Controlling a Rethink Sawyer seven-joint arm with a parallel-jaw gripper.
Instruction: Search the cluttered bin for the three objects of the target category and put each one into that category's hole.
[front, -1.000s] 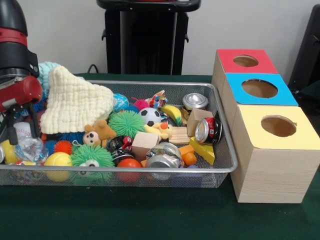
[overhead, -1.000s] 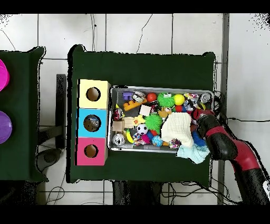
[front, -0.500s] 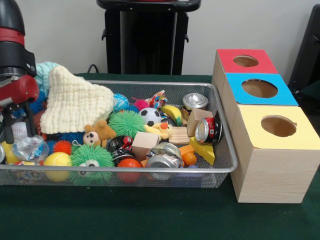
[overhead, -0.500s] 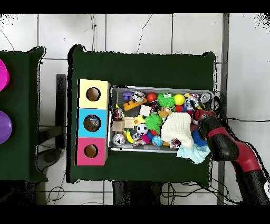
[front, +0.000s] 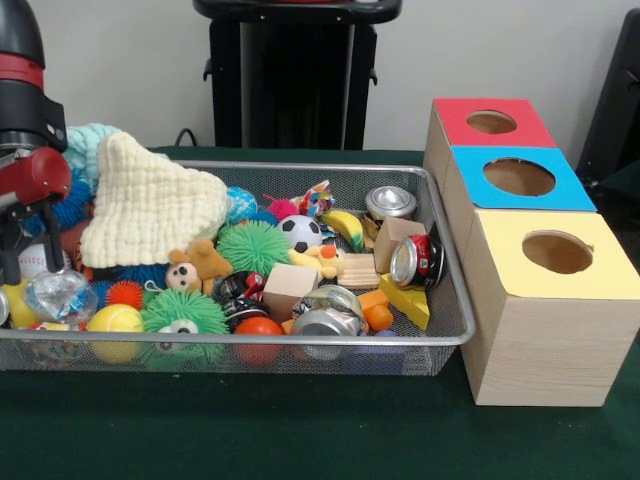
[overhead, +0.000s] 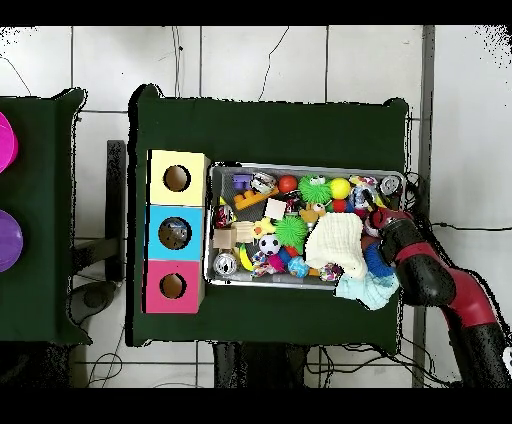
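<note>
Sliding level toward the bin's end, the gripper (front: 28, 245) now sits closer to the picture's left edge in the front view than a second ago. Its dark fingers hang wide open above a crumpled clear plastic bottle (front: 58, 296), which lies in the left end of the cluttered bin (front: 440, 335) beside a yellow ball (front: 116, 320) and is not lifted; nothing shows between the fingers, so the gripper looks empty. That bottle is the only clear one I can make out; any others are either hidden under the cream knitted cloth (front: 150, 205) and the toys or too small to tell apart from the crushed metal cans (front: 325, 312). From above, the gripper (overhead: 378, 216) hovers at the bin's end opposite the boxes, and the blue-topped hole (overhead: 174, 234) on the middle box sits at the other end, well apart from it. Something dark shows inside that hole from above, but I cannot tell whether it is a bottle. By my reading, the task is at an early stage: no delivery can be confirmed, the visible bottle is not yet grasped, and the search for the rest is still to do.
</note>
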